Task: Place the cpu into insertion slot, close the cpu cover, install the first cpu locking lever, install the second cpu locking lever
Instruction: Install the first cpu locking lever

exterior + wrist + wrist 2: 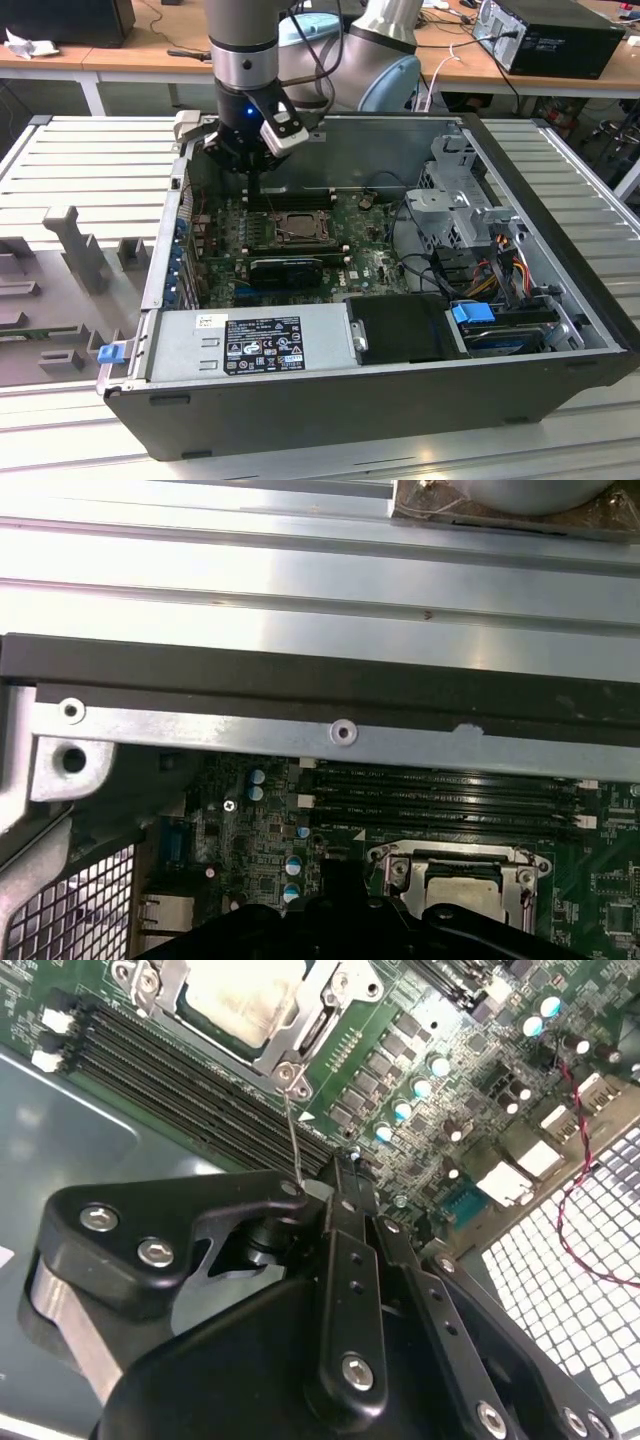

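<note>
You are past the first two steps, as far as can be judged: the cpu (pixel 240 995) lies in the slot (pixel 300 228), its pale top shows through the window of the cover (pixel 265 1050), and the cover looks to lie flat over it. The lever work is what is left. One lever (pixel 292 1130) stands up off the socket's corner as a thin wire, not yet swung down and hooked, and its free end meets the tips of the gripper (pixel 332 1175). The gripper's fingers are drawn together with no gap to speak of, but you cannot tell whether they pinch the wire or merely press against it. Do not count on the other lever either way, since its state is not clear. The exterior view gives you the arm's place in the case (pixel 400 405): the gripper hangs at about 10 o'clock from the slot, low over the board near the far wall. The second wrist view gives you the lever and the fingertips together. The first wrist view looks at the socket squarely, so use it to check that the cover sits level around the chip, with the memory slots (pixel 440 790) lying between the socket and the case rim (pixel 300 735)
</note>
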Tool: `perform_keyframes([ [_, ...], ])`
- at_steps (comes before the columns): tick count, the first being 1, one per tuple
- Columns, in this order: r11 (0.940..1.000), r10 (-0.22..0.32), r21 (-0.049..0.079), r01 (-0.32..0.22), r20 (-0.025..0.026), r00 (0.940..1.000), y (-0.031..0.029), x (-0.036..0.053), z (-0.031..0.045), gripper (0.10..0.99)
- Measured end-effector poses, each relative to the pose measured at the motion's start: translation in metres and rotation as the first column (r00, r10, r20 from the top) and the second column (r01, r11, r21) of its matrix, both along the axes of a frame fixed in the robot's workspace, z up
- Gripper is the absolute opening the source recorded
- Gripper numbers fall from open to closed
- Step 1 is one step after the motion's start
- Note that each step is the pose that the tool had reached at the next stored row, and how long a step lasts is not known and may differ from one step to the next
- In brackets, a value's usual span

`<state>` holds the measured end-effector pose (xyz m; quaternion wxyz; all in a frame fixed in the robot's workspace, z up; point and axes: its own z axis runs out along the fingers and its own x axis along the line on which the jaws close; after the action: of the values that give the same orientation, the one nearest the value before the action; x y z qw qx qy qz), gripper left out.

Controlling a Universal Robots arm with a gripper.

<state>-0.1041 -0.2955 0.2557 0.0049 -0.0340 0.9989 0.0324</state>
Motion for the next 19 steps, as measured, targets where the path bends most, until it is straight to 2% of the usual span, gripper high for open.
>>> perform_keyframes([
  [19, 1.0000, 0.000, 0.000, 0.000, 0.0000, 1.0000, 0.0000, 0.0207, -0.0006, 0.106],
])
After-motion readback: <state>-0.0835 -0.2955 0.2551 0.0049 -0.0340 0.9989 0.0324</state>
